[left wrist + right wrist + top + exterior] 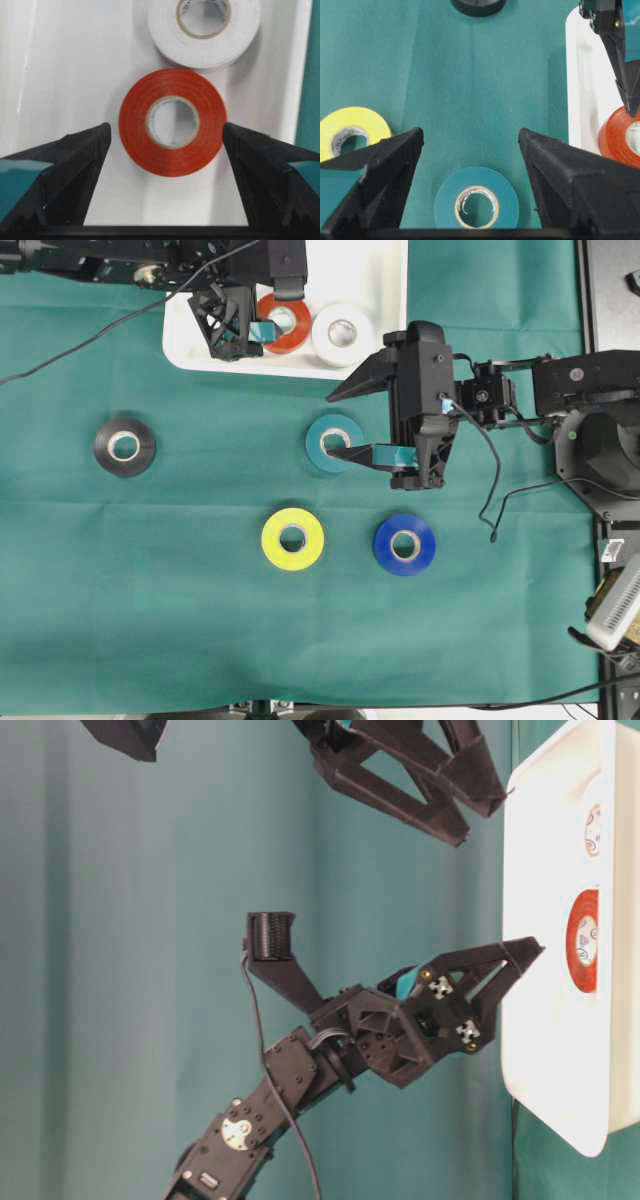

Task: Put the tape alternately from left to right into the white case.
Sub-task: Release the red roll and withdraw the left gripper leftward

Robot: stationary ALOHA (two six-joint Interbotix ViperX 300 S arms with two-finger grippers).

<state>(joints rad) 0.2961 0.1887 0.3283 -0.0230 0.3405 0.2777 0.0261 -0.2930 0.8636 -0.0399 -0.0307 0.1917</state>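
**Two rolls in the case, four on the cloth**

Your left wrist view shows the left gripper [165, 145] spread wide around the orange-red roll [171, 129], not touching it; the white roll [205, 30] lies just beyond, both flat in the white case [190, 340]. Overhead adds the rest: right gripper [345, 425] spread over the teal roll [333, 443], with black [124, 446], yellow [292, 538] and blue [404, 544] on the green cloth [150, 620].

Six tape rolls [125, 446]; one white case [370, 280]; two claws [255, 325].
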